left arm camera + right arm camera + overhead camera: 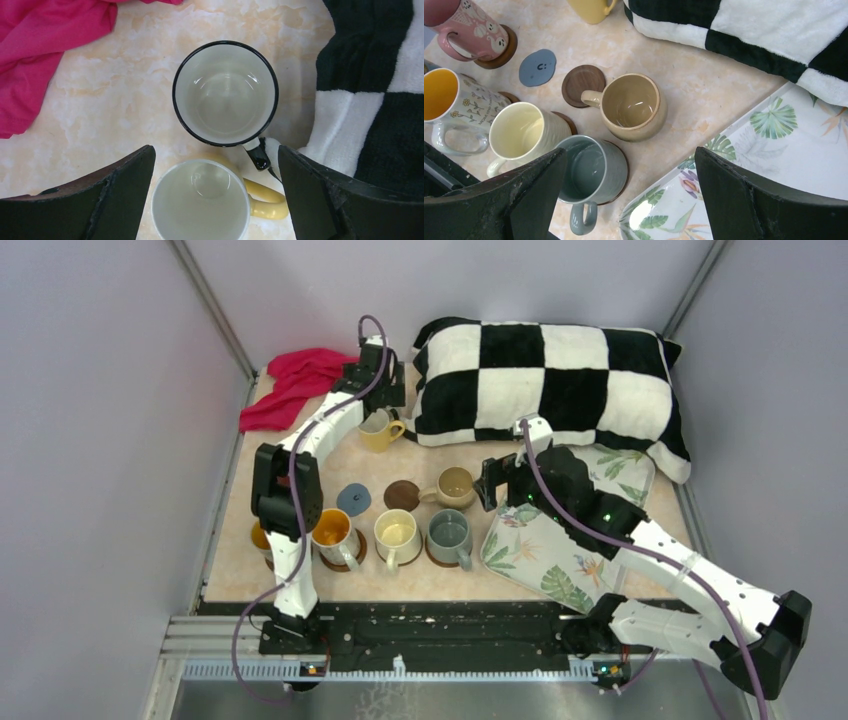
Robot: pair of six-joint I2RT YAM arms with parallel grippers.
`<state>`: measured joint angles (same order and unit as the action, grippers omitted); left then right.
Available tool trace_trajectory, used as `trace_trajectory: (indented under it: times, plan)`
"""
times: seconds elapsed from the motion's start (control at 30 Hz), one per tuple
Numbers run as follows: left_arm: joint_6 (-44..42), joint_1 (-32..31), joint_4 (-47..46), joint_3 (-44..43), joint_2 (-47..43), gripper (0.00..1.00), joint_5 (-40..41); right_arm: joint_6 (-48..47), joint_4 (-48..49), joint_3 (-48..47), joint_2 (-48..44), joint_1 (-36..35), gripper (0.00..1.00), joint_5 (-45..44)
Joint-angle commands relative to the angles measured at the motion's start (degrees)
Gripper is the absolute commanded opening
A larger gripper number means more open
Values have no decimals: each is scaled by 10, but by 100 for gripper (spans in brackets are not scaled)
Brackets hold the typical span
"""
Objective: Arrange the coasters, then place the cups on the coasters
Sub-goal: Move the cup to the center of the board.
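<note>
My left gripper (378,405) hangs open over a yellow cup (201,200), which stands between its spread fingers untouched. Just beyond is a white cup with a black rim (225,93). My right gripper (629,192) is open and empty to the right of the tan cup. The grey, cream (521,132) and floral orange-lined (449,97) cups each stand on a brown coaster. A pink cup (466,27) also stands on one. The tan cup (455,486) sits on the bare table beside an empty brown coaster (402,495) and a blue-grey coaster (353,499).
A black-and-white checked cushion (560,380) lies across the back right. A leaf-print tray (545,555) sits under my right arm. A red cloth (295,385) is bunched at the back left. Walls close in both sides.
</note>
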<state>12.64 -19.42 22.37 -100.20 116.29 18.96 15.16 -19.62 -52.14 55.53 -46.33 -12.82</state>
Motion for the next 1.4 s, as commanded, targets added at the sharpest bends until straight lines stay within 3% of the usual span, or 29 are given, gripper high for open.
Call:
trace_trajectory:
  times: [0.0,0.4,0.83,1.2,1.37]
  plan:
    - [4,8,-4,-24,16,99,-7,-2,8,-22,0,6,99,-10]
    - [-1,16,-8,-67,60,99,-37,-4,0,-24,-6,6,99,-19]
    - [13,17,32,-138,119,98,-5,-5,-2,-23,-6,5,99,-24]
    - [26,17,30,-142,136,93,-12,-5,-2,-22,-4,5,99,-22]
    - [29,17,28,-143,143,95,-8,-5,-3,-21,-5,5,99,-25]
